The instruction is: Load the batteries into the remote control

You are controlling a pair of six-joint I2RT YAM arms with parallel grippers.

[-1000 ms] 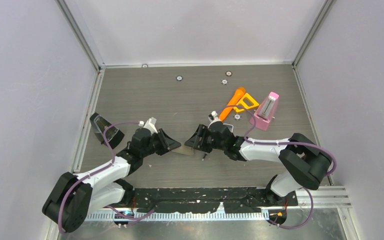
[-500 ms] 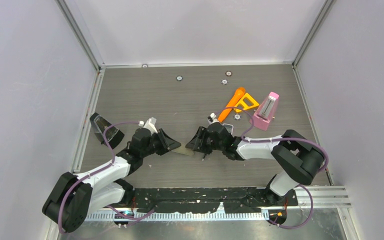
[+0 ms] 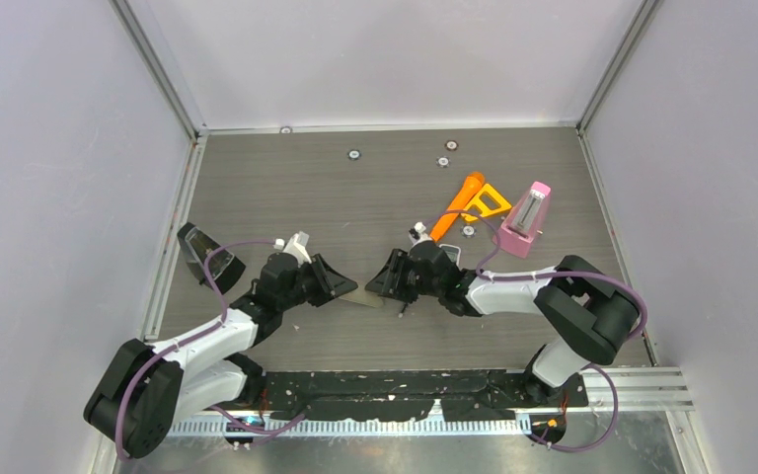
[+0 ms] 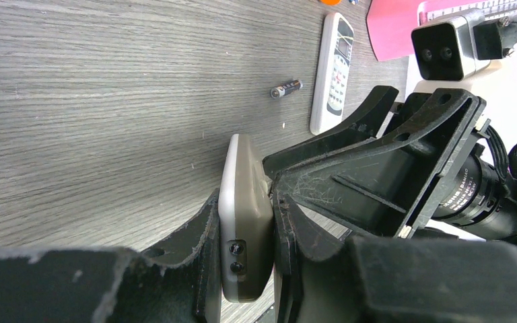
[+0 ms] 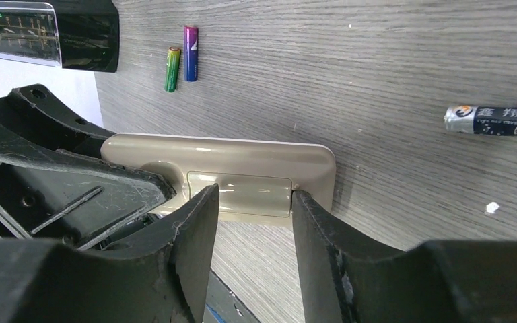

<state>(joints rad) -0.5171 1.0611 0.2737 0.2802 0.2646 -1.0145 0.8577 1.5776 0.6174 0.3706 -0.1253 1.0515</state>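
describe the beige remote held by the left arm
A beige plastic remote with rounded corners, its back toward the right wrist camera, showing a closed rectangular battery cover. The left tool clamps one end across its thickness; the right tool straddles the cover. A small dark window sits on the clamped end.

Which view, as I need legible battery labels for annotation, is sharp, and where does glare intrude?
Right wrist view: print on the dark battery is crisp, and soft glare streaks the remote. Left wrist view: the far battery is tiny, its label unreadable. Top external view: even light, labels far too small to read.
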